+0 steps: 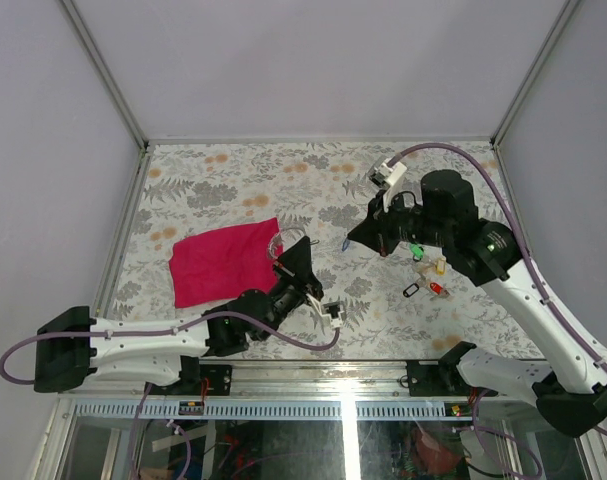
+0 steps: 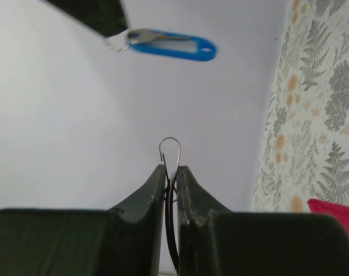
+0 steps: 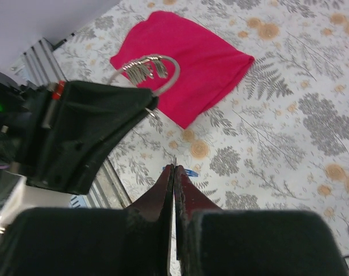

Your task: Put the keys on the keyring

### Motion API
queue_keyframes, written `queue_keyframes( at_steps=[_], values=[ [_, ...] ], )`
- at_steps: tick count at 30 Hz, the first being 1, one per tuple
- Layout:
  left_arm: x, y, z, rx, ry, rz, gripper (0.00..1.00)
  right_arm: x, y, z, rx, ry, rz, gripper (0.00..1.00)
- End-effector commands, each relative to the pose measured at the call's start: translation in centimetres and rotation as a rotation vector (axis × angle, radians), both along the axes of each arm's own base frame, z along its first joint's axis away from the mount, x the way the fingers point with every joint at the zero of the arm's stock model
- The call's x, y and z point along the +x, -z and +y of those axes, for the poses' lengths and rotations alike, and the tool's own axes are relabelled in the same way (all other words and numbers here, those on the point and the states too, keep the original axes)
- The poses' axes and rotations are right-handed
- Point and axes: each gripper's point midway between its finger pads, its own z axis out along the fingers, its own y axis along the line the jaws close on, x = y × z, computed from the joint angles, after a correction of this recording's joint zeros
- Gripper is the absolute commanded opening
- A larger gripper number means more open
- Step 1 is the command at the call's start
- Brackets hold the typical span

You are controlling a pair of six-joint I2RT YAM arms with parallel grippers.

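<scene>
My left gripper [image 2: 171, 168] is shut on the keyring [image 2: 169, 148], whose thin wire loop sticks up between the fingertips. In the top view the left gripper [image 1: 299, 248] holds it beside the magenta cloth. My right gripper [image 3: 174, 168] is shut on a key with a blue tag [image 3: 188, 171] and holds it above the table, close to the left gripper [image 3: 82, 126] and the keyring [image 3: 151, 72]. The blue-tagged key [image 2: 173, 46] hangs above the loop in the left wrist view. Green [image 1: 416, 250], yellow [image 1: 440, 265] and red [image 1: 438, 288] keys lie under the right arm.
A magenta cloth [image 1: 223, 262] lies flat at the left middle of the floral table; it also shows in the right wrist view [image 3: 191, 63]. A dark tag [image 1: 411, 291] lies next to the red key. White walls enclose the table on three sides.
</scene>
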Motion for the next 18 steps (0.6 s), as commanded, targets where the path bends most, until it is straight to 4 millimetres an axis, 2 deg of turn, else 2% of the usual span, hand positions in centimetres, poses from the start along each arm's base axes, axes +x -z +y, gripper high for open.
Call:
queue_keyframes(
  at_steps=[1, 11, 18],
  values=[
    [0.1, -2.7, 1.0, -0.022, -0.055, -0.141, 0.00, 0.1, -3.6, 1.9, 0.112, -0.077, -0.047, 0.00],
    [0.2, -2.5, 1.4, 0.032, -0.096, -0.200, 0.00, -0.7, -2.5, 3.6, 0.113, -0.135, 0.031, 0.00],
    [0.3, -1.9, 1.4, 0.057, -0.102, -0.200, 0.00, -0.5, -2.1, 5.1, 0.094, -0.131, 0.042, 0.00]
  ],
)
